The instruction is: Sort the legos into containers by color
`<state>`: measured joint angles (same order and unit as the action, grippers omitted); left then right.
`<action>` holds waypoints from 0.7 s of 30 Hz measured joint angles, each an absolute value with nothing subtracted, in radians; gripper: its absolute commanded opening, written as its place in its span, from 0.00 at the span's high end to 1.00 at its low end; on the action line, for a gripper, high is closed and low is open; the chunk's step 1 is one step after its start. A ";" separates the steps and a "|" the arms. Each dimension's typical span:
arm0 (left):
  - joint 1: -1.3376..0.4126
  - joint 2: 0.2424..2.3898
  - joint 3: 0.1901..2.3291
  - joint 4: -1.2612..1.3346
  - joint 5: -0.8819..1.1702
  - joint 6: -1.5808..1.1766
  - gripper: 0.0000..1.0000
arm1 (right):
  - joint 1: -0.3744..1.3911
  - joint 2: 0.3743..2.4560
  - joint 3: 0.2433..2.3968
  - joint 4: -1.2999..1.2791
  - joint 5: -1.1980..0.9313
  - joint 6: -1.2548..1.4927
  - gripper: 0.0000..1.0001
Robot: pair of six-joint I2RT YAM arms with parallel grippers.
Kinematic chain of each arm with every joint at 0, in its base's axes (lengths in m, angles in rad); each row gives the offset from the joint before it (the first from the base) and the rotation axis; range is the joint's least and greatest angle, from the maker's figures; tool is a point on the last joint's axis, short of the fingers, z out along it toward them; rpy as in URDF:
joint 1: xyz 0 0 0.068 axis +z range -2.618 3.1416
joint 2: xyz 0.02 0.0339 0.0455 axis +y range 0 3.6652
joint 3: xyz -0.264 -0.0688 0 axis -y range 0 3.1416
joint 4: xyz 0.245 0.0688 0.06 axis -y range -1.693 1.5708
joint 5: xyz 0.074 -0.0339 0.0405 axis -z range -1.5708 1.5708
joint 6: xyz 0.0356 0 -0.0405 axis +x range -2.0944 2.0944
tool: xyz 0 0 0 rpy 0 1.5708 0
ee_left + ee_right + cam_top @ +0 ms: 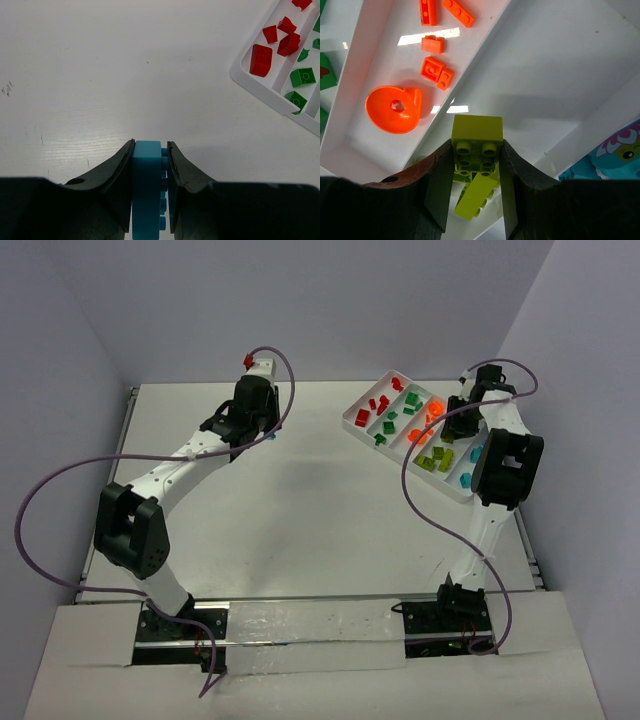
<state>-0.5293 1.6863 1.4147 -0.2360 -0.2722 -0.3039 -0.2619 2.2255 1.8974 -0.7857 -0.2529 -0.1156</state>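
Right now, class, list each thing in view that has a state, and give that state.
left pincer, shut on the cyan lego.
right pincer, shut on a yellow-green lego above the tray.
tray, compartments partly filled by colour.
orange legos, lying loose in their compartment.

Pinched in right claw (pixel 477 146): yellow-green brick (pixel 477 129), studs facing camera, over a white tray (pixel 481 54) compartment. Second yellow-green brick (pixel 474 199) tilted just below it. Left compartment: orange round piece (pixel 392 110), small orange bricks (pixel 433 69). Cyan printed piece (pixel 612 156) at right edge.

The tray (pixel 260 92) sits far right on the table (pixel 300 500), legos (pixel 260 60) inside its compartments (pixel 276 64).
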 measured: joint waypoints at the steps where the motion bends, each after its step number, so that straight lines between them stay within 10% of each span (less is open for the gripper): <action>1: -0.529 1.686 1.415 -0.236 -0.272 -0.305 1.00 | -0.262 2.230 1.901 -0.787 -0.258 -0.111 0.62; 8: -0.529 1.687 1.427 -0.244 -0.269 -0.309 1.00 | -0.262 2.256 1.945 -0.794 -0.289 -0.082 0.36; 21: -0.485 1.676 1.446 -0.270 -0.069 -0.407 1.00 | -0.257 2.162 1.882 -0.813 -0.423 -0.052 0.21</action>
<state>-0.4847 1.6759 1.4461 -0.2703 -0.0688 -0.4066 -0.2566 2.1623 1.8823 -0.8135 -0.4230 -0.0516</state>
